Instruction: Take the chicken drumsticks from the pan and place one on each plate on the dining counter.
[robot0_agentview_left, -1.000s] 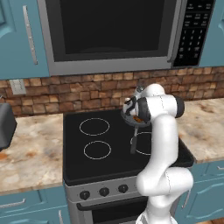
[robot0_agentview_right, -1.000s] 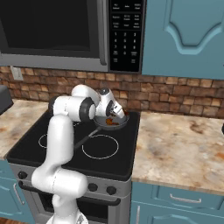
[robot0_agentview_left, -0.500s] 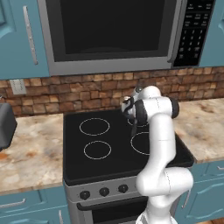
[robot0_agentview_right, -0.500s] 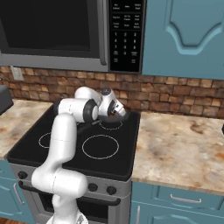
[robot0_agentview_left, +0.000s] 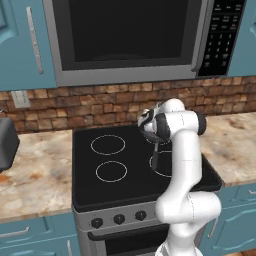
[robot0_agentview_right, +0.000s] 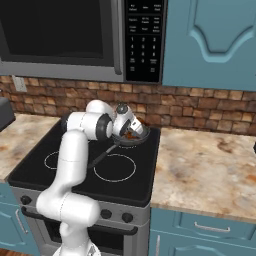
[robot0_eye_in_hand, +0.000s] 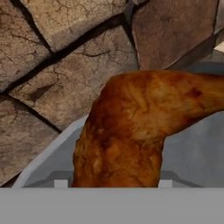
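A dark grey pan (robot0_agentview_right: 142, 136) sits on the stove's back right burner, its long handle (robot0_agentview_right: 102, 156) pointing toward the front. A glossy orange-brown chicken drumstick (robot0_eye_in_hand: 131, 127) lies in it, seen as a small orange patch (robot0_agentview_right: 132, 134) in the right base view. My gripper (robot0_agentview_right: 129, 131) reaches down into the pan (robot0_eye_in_hand: 48, 153). Its two tips stand close on either side of the drumstick, and I cannot tell whether they press on it. The pan handle (robot0_agentview_left: 155, 157) hangs below my hand (robot0_agentview_left: 150, 130). The plates and the dining counter are out of view.
The black stove top (robot0_agentview_left: 100, 190) carries white ring burner marks (robot0_agentview_left: 111, 171). A microwave (robot0_agentview_left: 125, 35) hangs just above my hand, with the brick wall (robot0_agentview_right: 200, 107) right behind the pan. Marbled worktops (robot0_agentview_right: 205, 170) flank the stove; a dark appliance (robot0_agentview_left: 6, 147) stands at left.
My hand has dropped lower into the pan and toward the wall. The jaws are still wide open, with the drumstick between them.
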